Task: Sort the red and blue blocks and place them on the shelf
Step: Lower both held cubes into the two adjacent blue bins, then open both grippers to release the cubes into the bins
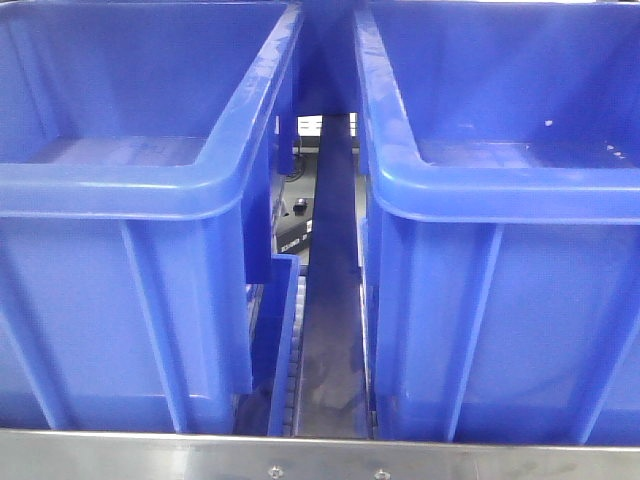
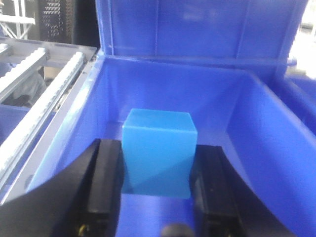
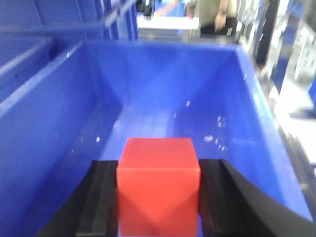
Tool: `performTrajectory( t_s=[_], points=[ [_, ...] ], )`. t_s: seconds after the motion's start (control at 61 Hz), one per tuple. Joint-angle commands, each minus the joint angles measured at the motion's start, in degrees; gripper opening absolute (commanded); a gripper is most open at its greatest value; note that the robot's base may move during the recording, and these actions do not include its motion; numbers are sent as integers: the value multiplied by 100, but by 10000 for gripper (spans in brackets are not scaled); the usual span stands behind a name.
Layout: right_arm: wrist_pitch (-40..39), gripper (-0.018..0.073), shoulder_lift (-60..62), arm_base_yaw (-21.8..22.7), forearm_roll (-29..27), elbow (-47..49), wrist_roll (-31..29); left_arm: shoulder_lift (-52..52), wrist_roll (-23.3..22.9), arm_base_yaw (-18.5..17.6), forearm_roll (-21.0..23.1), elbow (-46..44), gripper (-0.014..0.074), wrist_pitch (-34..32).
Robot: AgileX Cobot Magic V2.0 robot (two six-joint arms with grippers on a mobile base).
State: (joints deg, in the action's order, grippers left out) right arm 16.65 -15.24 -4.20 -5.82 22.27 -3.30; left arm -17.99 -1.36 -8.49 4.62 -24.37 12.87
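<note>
The sky blue block [image 2: 159, 140] sits between the black fingers [image 2: 104, 177] of my left gripper [image 2: 158, 153], which is shut on it inside a large blue bin [image 2: 276, 143]. In the right wrist view, the red block [image 3: 159, 187] is clamped the same way, with my right gripper [image 3: 159, 170] shut on it inside another blue bin [image 3: 49, 133]. I cannot tell whether either block touches its bin floor. The shelf shows as a steel front rail [image 1: 320, 455] with screws and as roller tracks [image 2: 34, 94]. Neither gripper appears in the front view.
Two big blue bins stand side by side on the shelf, the left bin [image 1: 100, 190] and the right bin [image 1: 520, 190], with a narrow gap and roller strip [image 1: 330, 300] between them. A person [image 3: 215, 15] stands in the background beyond the right bin.
</note>
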Motion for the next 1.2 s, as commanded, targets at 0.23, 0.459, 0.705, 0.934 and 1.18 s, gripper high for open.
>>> performTrajectory(
  t_s=[0.23, 0.459, 0.705, 0.934, 1.18],
  points=[
    [-879, 49, -1427, -274, -31, 626, -30, -1405, 38, -777, 19, -470, 122, -890],
    [-1665, 49, -2421, -1135, -26, 657, -88, -2379, 38, -1292, -157, -470, 122, -1377],
    [-2146, 49, -3040, -1263, -26, 657, -99, -3146, 38, -1438, -350, -615, 123, -1787],
    [-2262, 161, -3040, -1263, -26, 657, -99, -3318, 38, -1438, -339, -832, 279, -1693],
    [-2119, 554, -3040, -1234, -31, 657, -99, -3318, 38, -1438, -217, -963, 630, -1627]
  ],
)
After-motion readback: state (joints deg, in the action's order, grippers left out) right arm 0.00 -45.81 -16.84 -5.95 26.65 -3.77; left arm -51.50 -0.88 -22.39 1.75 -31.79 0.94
